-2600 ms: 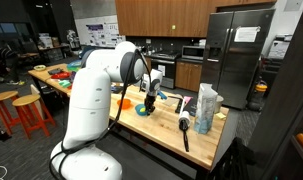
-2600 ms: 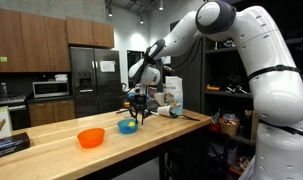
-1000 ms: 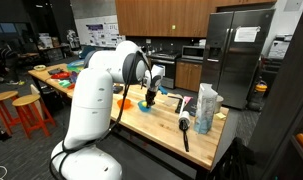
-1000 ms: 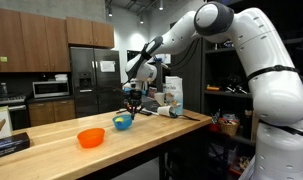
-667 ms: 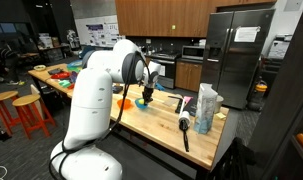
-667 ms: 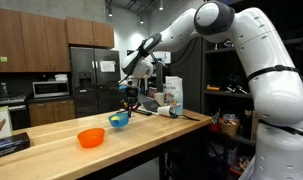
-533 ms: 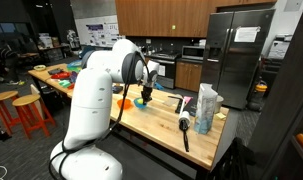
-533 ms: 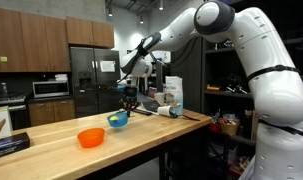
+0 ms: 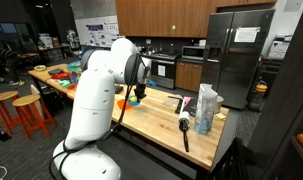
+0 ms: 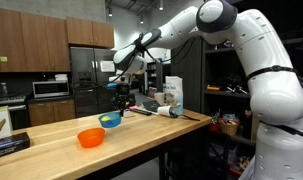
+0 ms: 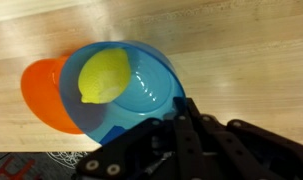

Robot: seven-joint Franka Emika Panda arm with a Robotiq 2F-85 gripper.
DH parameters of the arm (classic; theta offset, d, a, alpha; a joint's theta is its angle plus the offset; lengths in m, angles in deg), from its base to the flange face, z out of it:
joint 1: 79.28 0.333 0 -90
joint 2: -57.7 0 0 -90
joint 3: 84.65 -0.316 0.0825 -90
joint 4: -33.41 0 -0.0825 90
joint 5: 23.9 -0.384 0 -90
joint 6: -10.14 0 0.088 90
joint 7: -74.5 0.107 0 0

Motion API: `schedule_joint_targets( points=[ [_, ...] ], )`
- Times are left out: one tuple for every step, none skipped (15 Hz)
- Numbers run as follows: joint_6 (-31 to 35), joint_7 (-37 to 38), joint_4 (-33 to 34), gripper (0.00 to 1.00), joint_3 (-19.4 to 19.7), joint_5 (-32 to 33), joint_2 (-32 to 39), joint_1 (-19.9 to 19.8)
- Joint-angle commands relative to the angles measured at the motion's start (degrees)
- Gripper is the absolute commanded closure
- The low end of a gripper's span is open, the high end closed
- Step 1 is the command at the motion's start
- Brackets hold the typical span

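Note:
My gripper is shut on the rim of a blue bowl and holds it in the air. A yellow lemon lies inside the bowl. An orange bowl stands on the wooden counter, partly under the blue one in the wrist view. In an exterior view the blue bowl hangs just above and beside the orange bowl, below the gripper. In an exterior view the arm leaves the gripper and the orange bowl in sight.
A white bag and a bottle stand near the counter's far end, with a black-handled tool lying beside them. Boxes and containers sit behind the bowls. Red stools stand by the counter; a dark object lies at its near corner.
The gripper has shut on the rim of the blue bowl with the lemon and lifted it off the counter, closer to the orange bowl. It was open before.

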Motion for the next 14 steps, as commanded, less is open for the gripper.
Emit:
schedule_joint_targets(
  points=[
    [-2.7, 0.0, 3.4, 0.99, -5.4, 3.4, 2.5, -3.3],
    [-3.0, 0.0, 3.9, 0.99, -6.9, 4.1, 3.3, -4.1],
    [-2.6, 0.0, 4.3, 0.99, -9.1, 4.8, 4.3, -5.4],
    [-1.4, 0.0, 4.4, 0.99, -11.9, 5.5, 5.4, -7.1],
    [-0.8, 0.0, 4.6, 0.99, -14.7, 6.6, 6.5, -8.9],
    [0.0, 0.0, 4.6, 0.99, -18.0, 8.3, 7.8, -10.9],
    [0.9, 0.0, 4.7, 0.99, -21.2, 10.2, 9.1, -12.9],
    [1.8, 0.0, 4.6, 0.99, -24.0, 12.1, 10.2, -14.8],
    [2.8, 0.0, 4.3, 0.99, -26.7, 14.4, 11.5, -16.6],
    [4.2, 0.0, 3.7, 0.99, -29.0, 17.3, 12.3, -18.1],
    [5.6, 0.0, 3.1, 0.99, -30.9, 20.0, 13.1, -19.5],
    [7.6, 0.0, 2.1, 0.99, -32.2, 22.8, 13.3, -20.5],
    [9.3, 0.0, 1.3, 0.99, -33.4, 25.3, 13.6, -21.5],
    [11.4, 0.0, 0.2, 0.99, -34.5, 27.8, 13.8, -22.5]
  ],
)
